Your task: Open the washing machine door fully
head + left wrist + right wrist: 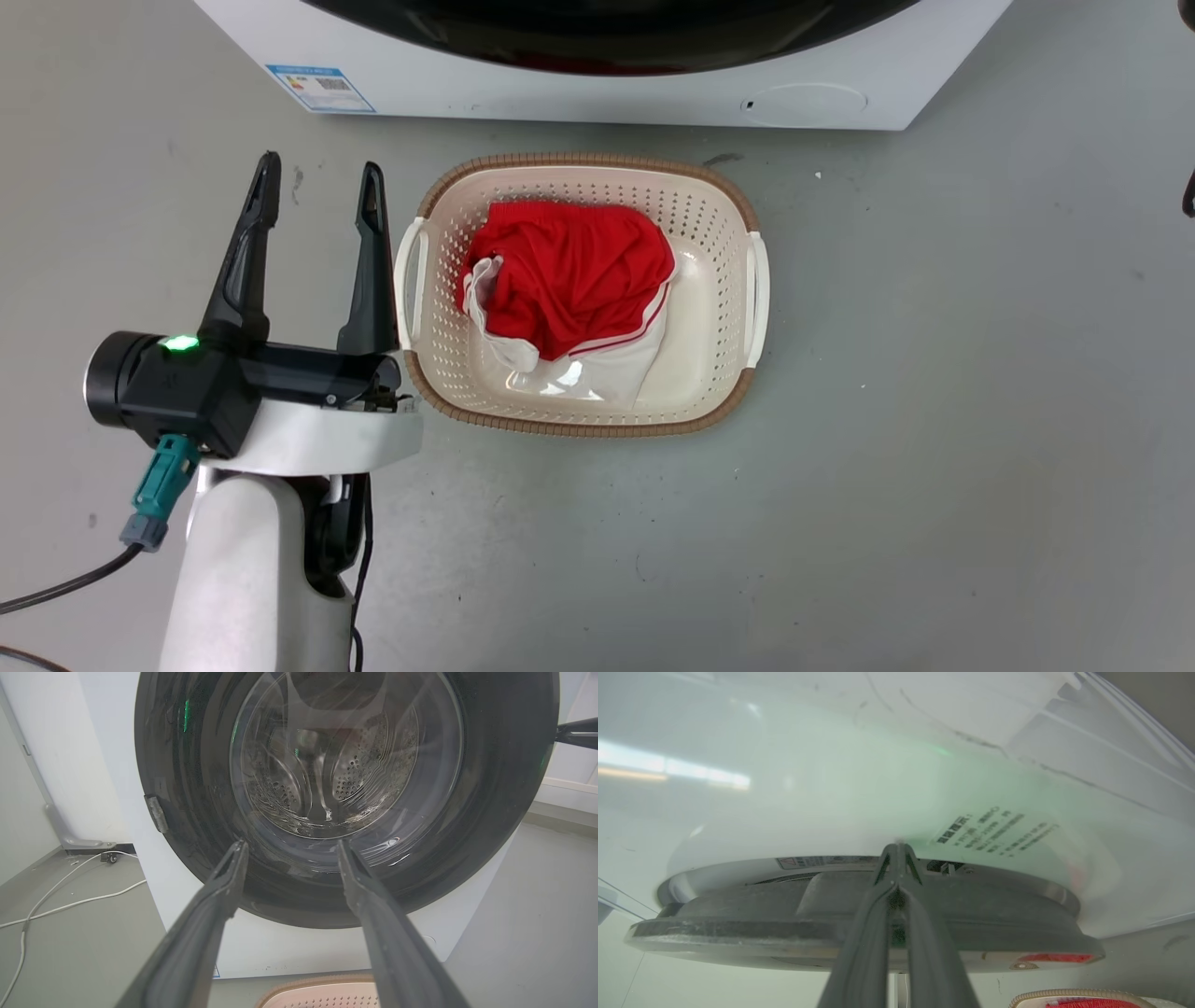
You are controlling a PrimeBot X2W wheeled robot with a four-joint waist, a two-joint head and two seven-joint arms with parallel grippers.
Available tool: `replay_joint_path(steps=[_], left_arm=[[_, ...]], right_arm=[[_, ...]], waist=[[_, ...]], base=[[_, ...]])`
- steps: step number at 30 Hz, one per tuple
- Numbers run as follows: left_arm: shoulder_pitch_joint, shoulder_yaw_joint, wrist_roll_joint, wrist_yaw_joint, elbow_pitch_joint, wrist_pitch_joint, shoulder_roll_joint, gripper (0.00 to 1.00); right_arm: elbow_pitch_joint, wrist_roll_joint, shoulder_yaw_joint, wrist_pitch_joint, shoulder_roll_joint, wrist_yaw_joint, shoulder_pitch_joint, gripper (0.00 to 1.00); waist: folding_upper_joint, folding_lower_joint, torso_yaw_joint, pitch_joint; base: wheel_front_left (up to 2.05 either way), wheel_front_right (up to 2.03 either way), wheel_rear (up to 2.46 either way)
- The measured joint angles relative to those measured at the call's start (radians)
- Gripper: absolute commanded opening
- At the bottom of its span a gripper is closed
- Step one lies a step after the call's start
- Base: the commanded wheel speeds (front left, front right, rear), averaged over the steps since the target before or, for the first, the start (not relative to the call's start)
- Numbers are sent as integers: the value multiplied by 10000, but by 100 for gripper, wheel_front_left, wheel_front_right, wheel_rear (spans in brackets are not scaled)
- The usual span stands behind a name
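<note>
Pressed finger to finger, the right gripper lies across the edge of the washing machine door, its tips reaching past the dark rim to the white front of the washing machine. That view is blurred and washed with glare. Whether the tips pinch any part of the door or only rest in the gap behind its rim is hard to make out, and so is how far the door stands off the machine's front.

In the left wrist view the door hangs on the machine's front and looks flat against it. Through its clear glass bowl the perforated steel drum shows dimly under reflections, and the door's top is cut off by the frame. The right gripper's fingers enter that view as a dark sliver at the door's rim, cropped by the frame edge.

The left gripper hangs in front of the machine, well apart from it, fingers spread wide with nothing between them, pointing at the door's lower half.

On the floor just before the machine sits a cream basket holding red and white clothes. From the head camera only the lowest arc of the door and a strip of the machine's base show.
</note>
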Motion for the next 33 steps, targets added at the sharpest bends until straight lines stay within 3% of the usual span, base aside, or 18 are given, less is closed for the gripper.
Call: replay_joint_path(steps=[9, 20, 33], left_arm=[[-183, -148, -194, 33, -23, 0, -10, 100], [-231, -251, -341, 169, 54, 0, -10, 100], [-3, -230, -238, 176, 470, -2, -12, 100]], right_arm=[[-132, 40, 188, 932, 54, -2, -278, 0], [-972, 811, 134, 2826, -157, 0, -23, 0], [-1741, 1549, 585, 4587, -332, 0, 1685, 0]], waist=[[0, 0, 168, 357], [0, -1, 249, 368], [0, -1, 36, -398]], base=[[0, 0, 0], [0, 0, 0], [0, 0, 0]])
